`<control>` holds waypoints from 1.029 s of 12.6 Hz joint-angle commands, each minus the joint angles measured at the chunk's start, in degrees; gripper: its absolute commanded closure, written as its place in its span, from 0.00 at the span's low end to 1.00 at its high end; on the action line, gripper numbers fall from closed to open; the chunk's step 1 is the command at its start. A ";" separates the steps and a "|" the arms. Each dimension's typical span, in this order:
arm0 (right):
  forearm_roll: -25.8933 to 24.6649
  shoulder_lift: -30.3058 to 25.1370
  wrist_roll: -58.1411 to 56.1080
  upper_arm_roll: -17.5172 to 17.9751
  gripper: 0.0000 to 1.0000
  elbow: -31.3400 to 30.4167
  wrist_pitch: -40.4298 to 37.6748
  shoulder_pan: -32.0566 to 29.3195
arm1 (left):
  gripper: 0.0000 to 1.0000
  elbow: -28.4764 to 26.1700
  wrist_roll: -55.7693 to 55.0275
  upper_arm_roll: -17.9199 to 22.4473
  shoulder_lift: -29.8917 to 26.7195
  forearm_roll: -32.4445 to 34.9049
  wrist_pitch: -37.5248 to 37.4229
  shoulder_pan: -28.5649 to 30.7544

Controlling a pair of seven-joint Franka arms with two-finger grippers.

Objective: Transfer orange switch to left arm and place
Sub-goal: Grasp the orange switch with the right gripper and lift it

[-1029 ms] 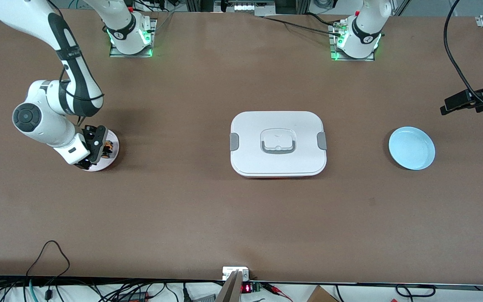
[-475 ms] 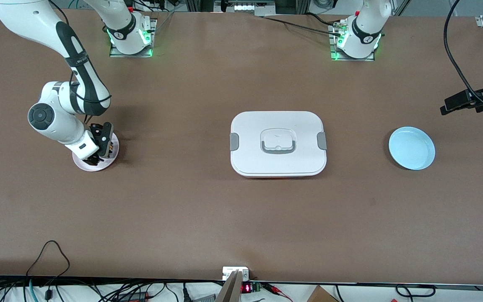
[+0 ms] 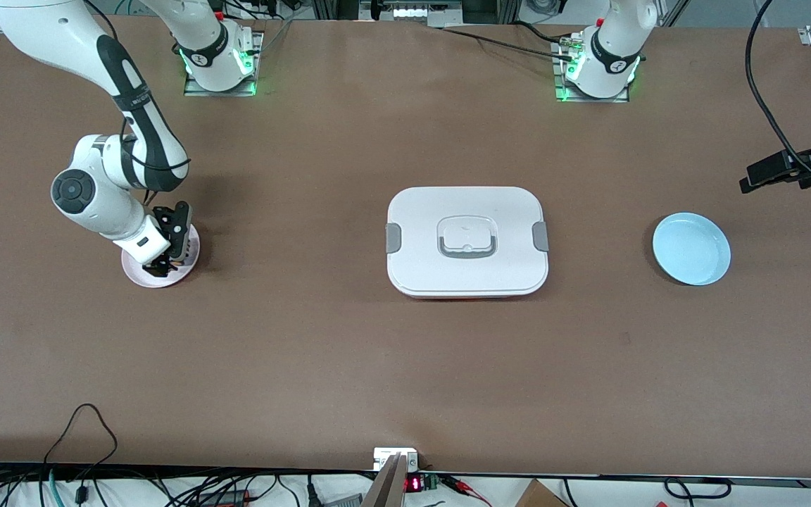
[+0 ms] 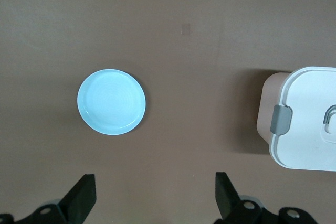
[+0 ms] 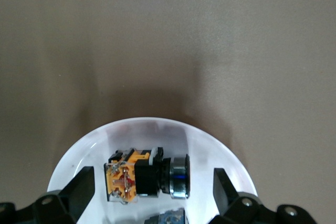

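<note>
A: Switch [image 5: 144, 176] first: where is it?

B: Take the front view. It shows a pale plate [image 3: 136, 272] at the right arm's end of the table, with the right gripper [image 3: 170, 246] low over it, so the switch is covered by the arm. The white box [image 3: 467, 241] sits mid-table between that plate and a blue plate [image 3: 691, 248] at the left arm's end.

A: Why that layout?

B: My guess is that the box is an obstacle on the straight route, and the blue plate is where the switch should end up.

A: And the left arm?

B: It waits, its gripper [image 3: 793, 171] high at the table's edge near the blue plate.

A: Left wrist view?

B: It looks down on the blue plate [image 4: 112, 102] and 1 end of the box [image 4: 302, 119]. The 2 fingers [image 4: 81, 196] of the left gripper [image 4: 155, 195] are spread wide with nothing between them, which the front view cannot settle.

A: Right wrist view?

B: Only here is the switch plain: it lies on its side on the pale plate [image 5: 210, 140], orange and black with a dark round end. The right gripper [image 5: 152, 190] is spread wide, its fingers [image 5: 79, 187] either side of the switch, not touching. Probably it is lined up to close. Another part [image 5: 167, 217], bluish, peeks in just beside it.
</note>
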 commanded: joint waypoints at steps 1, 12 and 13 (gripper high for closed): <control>0.27 -1.05 -1.56 0.34 0.00 -2.41 2.19 -0.31 | 0.00 1.62 1.03 0.11 0.78 -0.63 -0.43 0.63; 0.27 1.85 -3.14 0.43 0.12 -3.56 8.43 -1.89 | 0.00 1.62 1.03 -0.07 1.39 -0.63 1.14 0.46; 0.18 1.76 -3.05 0.43 0.17 -3.56 8.34 -1.81 | 0.00 1.62 1.03 -0.07 1.48 -0.63 1.24 0.37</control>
